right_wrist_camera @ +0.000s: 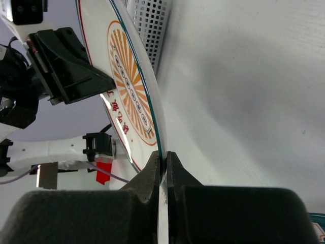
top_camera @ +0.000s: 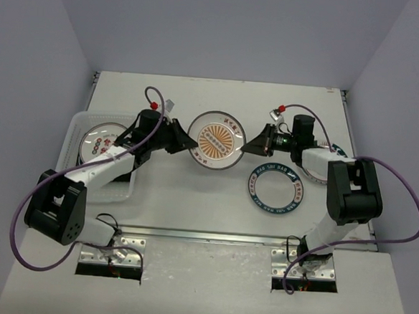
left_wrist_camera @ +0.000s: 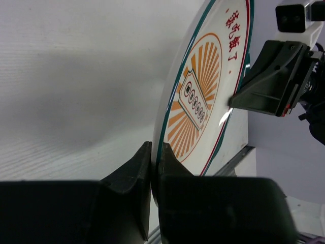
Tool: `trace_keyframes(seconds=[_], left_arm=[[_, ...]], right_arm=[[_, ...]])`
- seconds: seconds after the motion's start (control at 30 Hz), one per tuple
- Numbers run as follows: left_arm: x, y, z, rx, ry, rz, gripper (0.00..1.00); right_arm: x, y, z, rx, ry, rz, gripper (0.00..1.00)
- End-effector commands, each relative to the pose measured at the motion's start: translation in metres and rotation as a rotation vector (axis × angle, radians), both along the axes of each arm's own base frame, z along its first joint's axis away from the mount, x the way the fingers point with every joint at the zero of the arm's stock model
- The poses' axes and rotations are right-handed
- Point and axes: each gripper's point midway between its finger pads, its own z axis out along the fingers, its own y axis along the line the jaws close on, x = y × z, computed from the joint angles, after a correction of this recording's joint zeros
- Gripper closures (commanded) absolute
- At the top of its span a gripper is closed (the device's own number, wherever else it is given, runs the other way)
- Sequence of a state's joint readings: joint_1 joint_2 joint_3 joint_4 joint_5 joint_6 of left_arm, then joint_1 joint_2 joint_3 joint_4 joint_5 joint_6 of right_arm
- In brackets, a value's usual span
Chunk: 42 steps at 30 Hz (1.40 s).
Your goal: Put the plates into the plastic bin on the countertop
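Left jaws and right jaws clamped opposite rims of the sunburst plate (top_camera: 214, 139) (a handover, apparently) bound for the bin (top_camera: 72, 137).

You have: back wall (top_camera: 225, 29), left wall (top_camera: 23, 94), right wall (top_camera: 412, 92), all plain pale lilac-grey. One off-white countertop (top_camera: 213, 207), metal strip (top_camera: 211, 236) along its near edge. One grey ledge (top_camera: 199, 300) in front of that edge. Light soft and even.
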State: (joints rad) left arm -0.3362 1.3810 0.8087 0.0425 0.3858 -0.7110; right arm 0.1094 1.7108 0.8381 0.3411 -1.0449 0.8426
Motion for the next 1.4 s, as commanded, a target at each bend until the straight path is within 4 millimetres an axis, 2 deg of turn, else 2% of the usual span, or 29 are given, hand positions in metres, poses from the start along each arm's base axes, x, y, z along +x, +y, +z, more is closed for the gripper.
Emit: trace_keyframes(seconds=[0.0,0.1,0.13,0.23,0.27,0.3,0.37,0.47,0.57,0.6,0.67,0.83,0.9,1.0,1.07,1.17,1.23,1.27,1.37], left_arm=[[0.016,0.018,0.034,0.045,-0.114,0.132,1.0],[0.013,0.069,0.059,0.041,-0.153,0.331,1.0],[0.012,0.088,0.075,0.024,-0.188,0.392,1.0],[0.003,0.126,0.093,0.021,-0.203,0.512,1.0],[-0.002,0.146,0.097,0.052,-0.197,0.598,1.0],[-0.012,0.174,0.105,0.094,-0.193,0.719,1.0],[-0.031,0.204,0.108,0.129,-0.154,0.878,1.0],[-0.056,0.238,0.109,0.184,-0.113,1.049,1.0],[-0.076,0.264,0.092,0.232,-0.05,1.185,1.0],[-0.076,0.264,0.091,0.227,-0.048,1.186,1.0],[-0.077,0.274,0.076,0.231,-0.002,1.21,1.0],[-0.064,0.289,0.061,0.238,0.044,1.181,1.0],[-0.065,0.305,0.057,0.24,0.056,1.204,1.0],[-0.065,0.312,0.051,0.223,0.067,1.19,1.0],[-0.065,0.31,0.04,0.219,0.091,1.162,0.95],[-0.069,0.307,0.018,0.227,0.141,1.137,0.8],[-0.07,0.304,0.01,0.226,0.146,1.116,0.64],[-0.071,0.304,0.01,0.227,0.145,1.113,0.47],[-0.074,0.304,0.006,0.249,0.157,1.106,0.13]], right_arm=[[-0.014,0.014,0.035,0.085,-0.094,0.11,1.0],[-0.014,0.012,0.036,0.08,-0.097,0.095,0.67],[-0.014,0.013,0.036,0.08,-0.099,0.097,0.61],[-0.012,0.011,0.037,0.079,-0.098,0.089,0.36],[-0.011,0.008,0.036,0.075,-0.095,0.075,0.25],[-0.008,0.004,0.035,0.067,-0.087,0.053,0.1],[-0.008,-0.001,0.032,0.052,-0.072,0.027,0.02],[-0.009,-0.006,0.033,0.03,-0.087,0.01,0.01],[-0.011,-0.01,0.032,-0.002,-0.089,-0.002,0.01],[-0.01,-0.01,0.034,-0.008,-0.105,-0.001,0.01],[-0.012,-0.011,0.034,-0.021,-0.105,0.0,0.01],[-0.018,-0.012,0.035,-0.024,-0.124,0.005,0.01],[-0.019,-0.012,0.035,-0.024,-0.126,0.009,0.01],[-0.02,-0.011,0.035,-0.019,-0.124,0.016,0.01],[-0.019,-0.011,0.035,-0.018,-0.121,0.015,0.01],[-0.017,-0.011,0.033,-0.012,-0.114,0.015,0.01],[-0.017,-0.011,0.032,-0.01,-0.111,0.016,0.01],[-0.016,-0.011,0.032,-0.011,-0.111,0.014,0.01],[-0.016,-0.011,0.032,-0.012,-0.113,0.011,0.01]])
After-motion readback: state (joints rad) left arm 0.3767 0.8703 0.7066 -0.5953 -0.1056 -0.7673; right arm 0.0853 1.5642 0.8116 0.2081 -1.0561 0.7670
